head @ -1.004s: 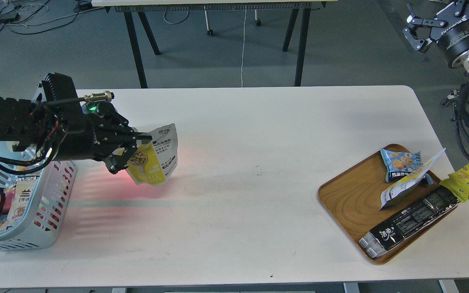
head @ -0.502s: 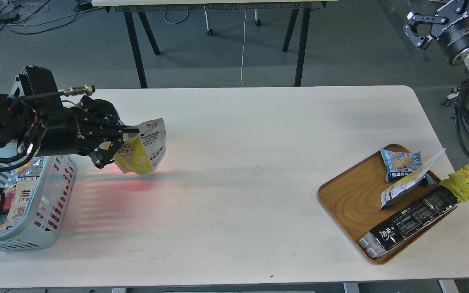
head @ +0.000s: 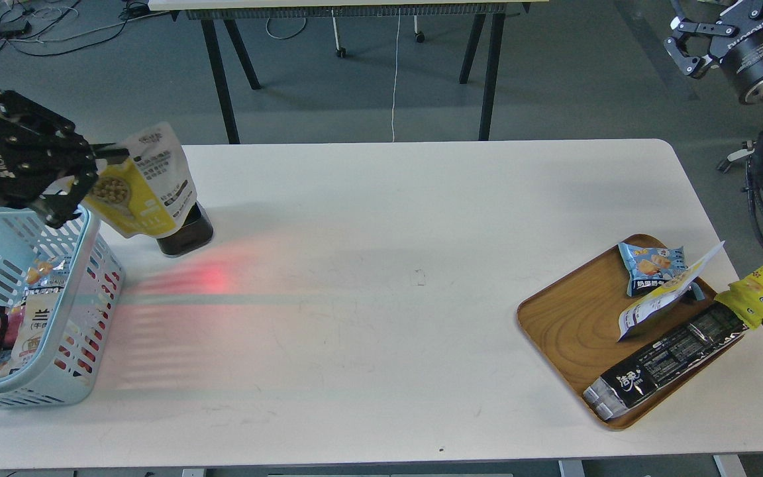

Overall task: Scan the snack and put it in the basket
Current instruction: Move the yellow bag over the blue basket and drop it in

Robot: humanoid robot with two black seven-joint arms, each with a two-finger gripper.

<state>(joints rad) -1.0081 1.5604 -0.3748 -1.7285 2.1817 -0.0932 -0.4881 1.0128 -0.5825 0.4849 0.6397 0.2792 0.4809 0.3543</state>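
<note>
My left gripper (head: 93, 173) is shut on the snack (head: 144, 184), a yellow-and-white pouch with a round picture of tan beans. It holds the pouch in the air at the table's far left, just past the far right rim of the light blue basket (head: 93, 265). The basket stands at the table's left edge and holds several packets. My right gripper (head: 689, 41) is up at the top right, away from the table, with its fingers spread and nothing in them.
A small black scanner (head: 186, 235) stands on the table under the pouch and throws red light on the white table (head: 381, 265). A brown wooden tray (head: 567, 324) at the right holds a blue chip bag (head: 651, 265), a white-and-yellow pouch (head: 660, 301) and a long black packet (head: 666, 358).
My left gripper has carried the snack up and to the left, from over the table toward the basket's rim, uncovering the scanner. My right gripper has drifted slightly up and right.
</note>
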